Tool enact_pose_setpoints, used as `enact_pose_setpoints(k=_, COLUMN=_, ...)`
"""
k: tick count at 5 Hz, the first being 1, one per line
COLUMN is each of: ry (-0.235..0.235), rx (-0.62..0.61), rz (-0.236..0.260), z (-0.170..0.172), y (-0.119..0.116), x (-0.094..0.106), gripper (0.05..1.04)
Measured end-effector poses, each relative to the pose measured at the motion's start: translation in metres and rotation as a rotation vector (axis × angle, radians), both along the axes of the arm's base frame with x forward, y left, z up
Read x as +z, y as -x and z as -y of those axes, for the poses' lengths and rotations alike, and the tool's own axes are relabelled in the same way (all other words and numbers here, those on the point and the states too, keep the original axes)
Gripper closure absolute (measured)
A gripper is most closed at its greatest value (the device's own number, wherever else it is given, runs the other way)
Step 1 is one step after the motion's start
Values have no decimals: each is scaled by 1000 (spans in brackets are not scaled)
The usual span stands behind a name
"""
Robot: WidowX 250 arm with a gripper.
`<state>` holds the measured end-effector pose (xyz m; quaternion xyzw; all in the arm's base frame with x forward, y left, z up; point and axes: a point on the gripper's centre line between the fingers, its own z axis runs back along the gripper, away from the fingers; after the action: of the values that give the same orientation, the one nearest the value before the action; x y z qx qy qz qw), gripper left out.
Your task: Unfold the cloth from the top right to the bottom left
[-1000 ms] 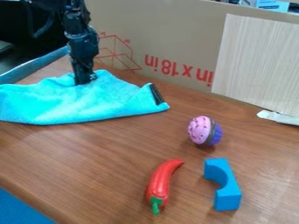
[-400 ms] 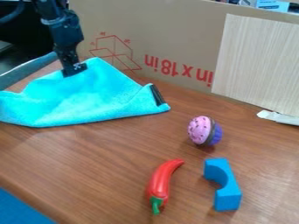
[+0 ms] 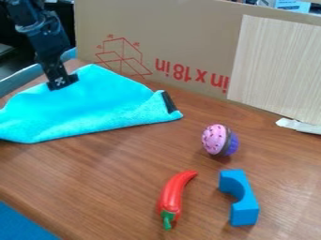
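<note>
The black gripper (image 3: 63,84) is at the upper left, tilted, with its tips at the cloth's upper left edge. It is shut on the bright turquoise cloth (image 3: 94,105), whose fabric meets the fingers. The cloth lies across the left part of the table, with a peak at the top, a dark strip near its right corner and its left end reaching the view's left edge. Where the fingers pinch the fabric, their very ends are hidden.
A pink and purple toy cupcake (image 3: 216,140) sits right of the cloth on the wooden table (image 3: 106,187). Nearer the front are a red toy pepper (image 3: 174,194) and a blue arch block (image 3: 240,199). A cardboard wall (image 3: 182,37) stands along the back.
The gripper has moved left, rising at first and then dropping slightly. The cloth's upper and left parts have shifted and spread with it, while its right corner has stayed in place.
</note>
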<state>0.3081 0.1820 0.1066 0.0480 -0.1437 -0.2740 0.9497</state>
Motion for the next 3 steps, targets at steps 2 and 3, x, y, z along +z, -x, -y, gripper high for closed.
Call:
enact_pose_setpoints(k=2, ry=-106, rx=-55, rz=24, z=27, y=53, x=-32, gripper=1016)
enact_pose_setpoints(k=3, ry=-147, rx=-93, rz=24, z=38, y=75, x=-45, gripper=1016)
